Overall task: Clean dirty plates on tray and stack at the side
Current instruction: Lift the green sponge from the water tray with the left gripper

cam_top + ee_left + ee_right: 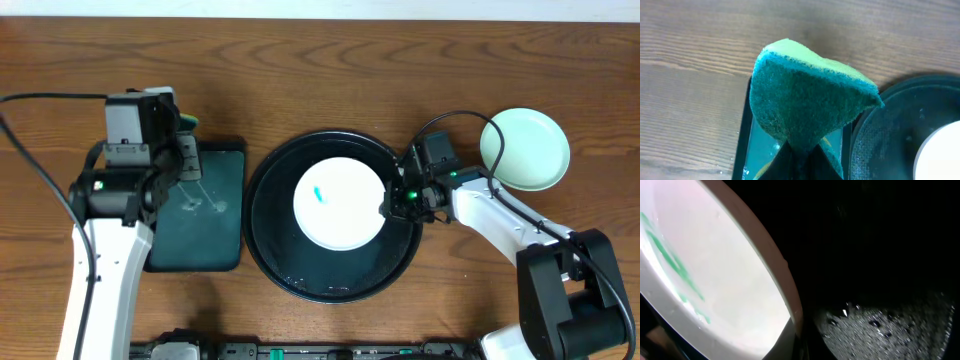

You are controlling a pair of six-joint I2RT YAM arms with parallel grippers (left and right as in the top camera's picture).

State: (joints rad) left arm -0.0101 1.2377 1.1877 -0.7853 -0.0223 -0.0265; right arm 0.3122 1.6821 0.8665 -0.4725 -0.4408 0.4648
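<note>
Reach across the table is what the coming move is judged to turn on. The small round white plate (pixel 340 218) lies at the middle of the large round glossy black tray (pixel 262 228), to the right of the left gripper (pixel 801 152). That gripper is seen pinched shut on a green-and-yellow scouring sponge (pixel 805 95), held above the far end of a dark-green rectangular tray (pixel 215 245). A short teal smear (pixel 318 194) is carried left of the plate's centre, on the side turned toward the sponge.

The right gripper (pixel 388 205) is much the nearer of the two. Its jaws are pressed together on the plate's right rim, as is shown in the right wrist view. The plate is round, so no long axis is offered; the smear runs roughly from far to near.

Two plates are counted. The second, a pale mint round plate (pixel 525 150), is set on the brown wood-grain tabletop (pixel 320 70) far right of the black tray. Whether another plate lies under it cannot be told. One black tray, one green tray and one sponge are counted.
</note>
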